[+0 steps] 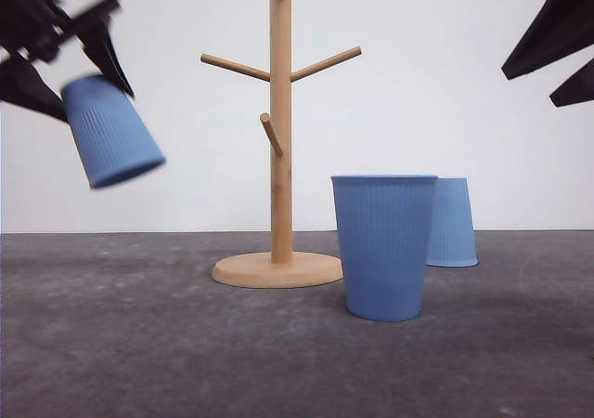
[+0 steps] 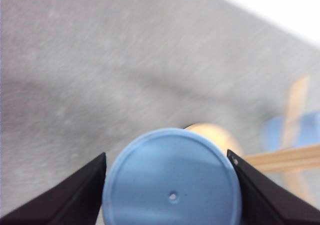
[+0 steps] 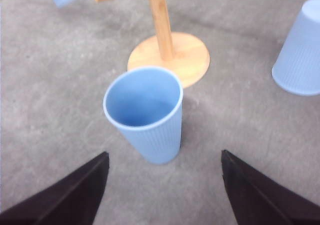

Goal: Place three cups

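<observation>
wooden rack (image 1: 279,130) mid-table, upright cup (image 1: 384,246) just beside its base, inverted cup (image 1: 452,223) behind, open mat (image 1: 111,344) left

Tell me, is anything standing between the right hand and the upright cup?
Nothing visible does. In the right wrist view the open right hand faces the upright cup over bare table. The wooden stand is behind the cup, not between.

Left gripper (image 2: 170,185) clamped, right gripper (image 3: 162,185) agape

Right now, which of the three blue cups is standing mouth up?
The cup nearest the camera, right of the wooden rack. The cup behind it stands upside down on its rim, and the third cup is held tilted in the air by the left hand.
</observation>
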`<state>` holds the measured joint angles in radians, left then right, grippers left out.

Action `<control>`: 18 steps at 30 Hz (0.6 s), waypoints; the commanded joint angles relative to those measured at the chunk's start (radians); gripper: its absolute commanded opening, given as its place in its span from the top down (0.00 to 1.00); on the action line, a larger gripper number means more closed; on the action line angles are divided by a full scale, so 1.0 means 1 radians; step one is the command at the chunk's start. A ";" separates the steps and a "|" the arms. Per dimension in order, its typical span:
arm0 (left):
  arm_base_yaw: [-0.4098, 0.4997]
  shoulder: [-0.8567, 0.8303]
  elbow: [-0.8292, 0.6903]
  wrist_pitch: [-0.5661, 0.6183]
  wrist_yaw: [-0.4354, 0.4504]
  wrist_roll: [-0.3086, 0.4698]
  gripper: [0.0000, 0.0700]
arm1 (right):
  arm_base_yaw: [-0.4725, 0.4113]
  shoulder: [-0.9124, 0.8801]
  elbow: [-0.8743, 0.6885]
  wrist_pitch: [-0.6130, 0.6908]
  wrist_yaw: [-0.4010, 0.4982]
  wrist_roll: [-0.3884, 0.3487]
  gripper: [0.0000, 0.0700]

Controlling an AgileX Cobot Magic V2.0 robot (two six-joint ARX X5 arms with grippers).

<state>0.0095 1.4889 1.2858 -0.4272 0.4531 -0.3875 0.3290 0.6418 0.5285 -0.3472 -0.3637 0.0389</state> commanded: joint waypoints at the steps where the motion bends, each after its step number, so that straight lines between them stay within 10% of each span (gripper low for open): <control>1: 0.029 0.001 0.017 0.026 0.064 -0.088 0.51 | 0.005 0.003 0.016 0.020 0.000 0.027 0.36; 9: 0.081 -0.001 0.017 0.225 0.270 -0.304 0.51 | 0.005 0.003 0.016 0.033 -0.002 0.032 0.36; 18: 0.038 0.018 0.017 0.325 0.291 -0.395 0.50 | 0.005 0.003 0.016 0.033 -0.002 0.033 0.36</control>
<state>0.0502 1.4846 1.2858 -0.1213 0.7360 -0.7577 0.3290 0.6418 0.5285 -0.3248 -0.3646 0.0597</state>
